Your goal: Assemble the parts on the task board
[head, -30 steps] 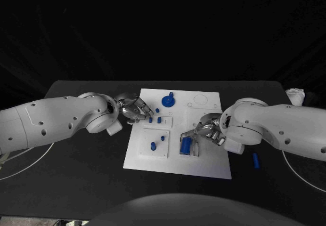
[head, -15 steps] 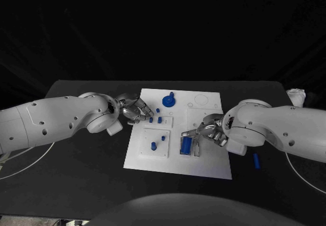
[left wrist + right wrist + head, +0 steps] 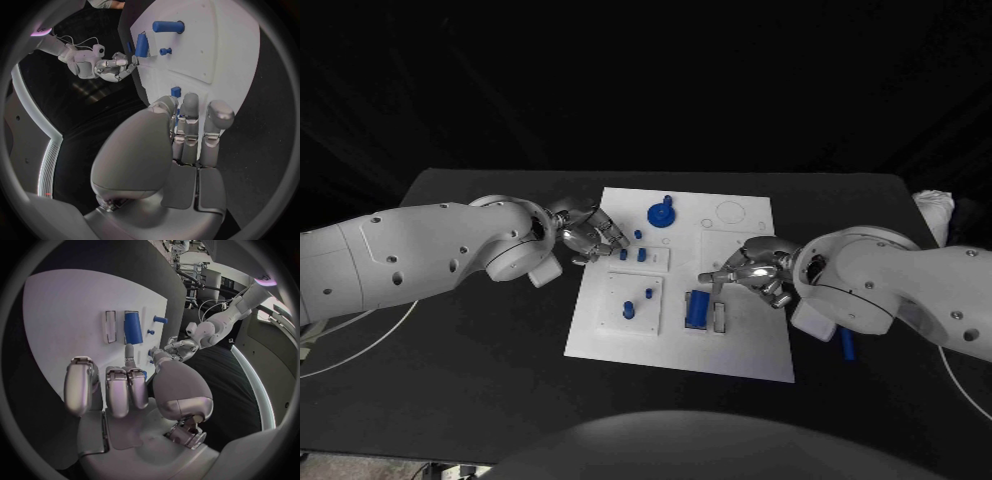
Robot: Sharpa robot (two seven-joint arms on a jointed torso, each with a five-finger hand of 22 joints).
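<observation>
Hovering at the board's (image 3: 733,345) left edge, a little above the frame's centre, the left hand (image 3: 593,236) has its fingers curled toward a small blue peg (image 3: 622,254); the left wrist view puts a blue piece right at its fingertips (image 3: 189,116), but whether they pinch it or merely touch it I cannot tell. Just right of that hand, a second peg (image 3: 640,255) stands in the same small raised plate. Across the board, right of centre, the right hand (image 3: 754,272) hangs over the right edge with its fingers loosely bent and apart, nothing visibly between them, so it reads as holding nothing. Just left of it a blue cylinder (image 3: 695,308) lies in its slot, with a pale empty slot (image 3: 720,312) alongside; the right wrist view shows the same pair beyond its fingers (image 3: 118,390). Lower left on the board, a blue piece (image 3: 626,311) and a smaller peg (image 3: 648,294) sit on another raised plate. At the board's top, a blue round part (image 3: 659,213) rests near an unfilled ring (image 3: 727,212). Off the board, at the frame's lower right, a blue rod (image 3: 847,346) lies on the table (image 3: 473,340), partly behind the right arm. My judgement: the job is midway, with several pieces seated, while the empty slot, the ring and the stray rod suggest work is left, and the right hand's work at the cylinder and slots looks like the step in hand.
</observation>
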